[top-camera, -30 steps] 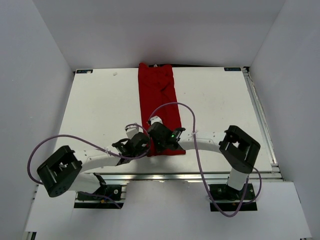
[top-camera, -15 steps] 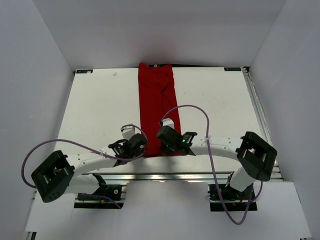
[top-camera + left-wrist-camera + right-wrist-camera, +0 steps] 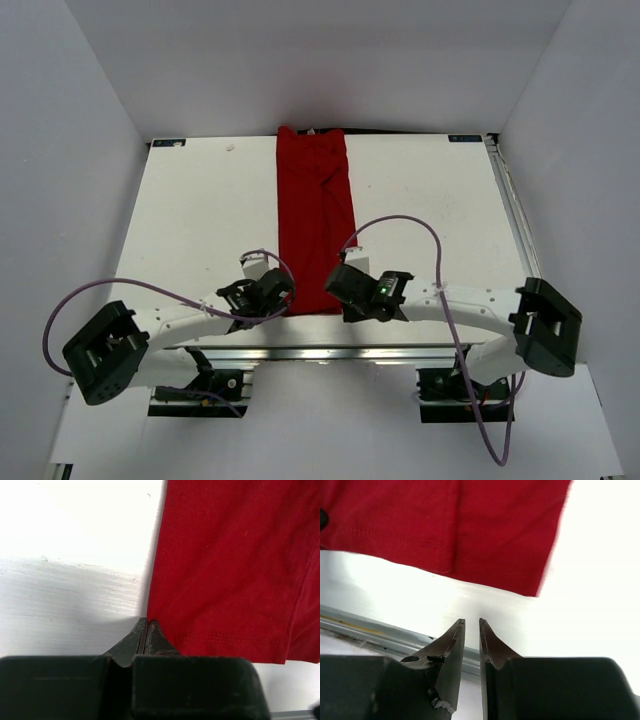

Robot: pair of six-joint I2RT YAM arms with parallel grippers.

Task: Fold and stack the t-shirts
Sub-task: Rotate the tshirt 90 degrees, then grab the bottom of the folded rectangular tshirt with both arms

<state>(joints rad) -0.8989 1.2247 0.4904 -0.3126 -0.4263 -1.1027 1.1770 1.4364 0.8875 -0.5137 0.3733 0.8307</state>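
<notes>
A white counter point(image 3: 200, 220) carries one red t-shirt point(image 3: 315, 220), laid as a long narrow strip running from the far edge to the near edge, between the two arms. The left claw point(image 3: 145, 625) is pressed together at the strip's near left corner, its tips touching the cloth's edge; whether any fabric is pinched cannot be told. The right claw point(image 3: 471, 622) stands slightly apart and empty over bare counter, just off the near right corner. The fold in hand likely calls for both near corners to be gripped evenly and carried toward the far end together, so the strip halves squarely without skewing. No bin, basket or other container is in view.
</notes>
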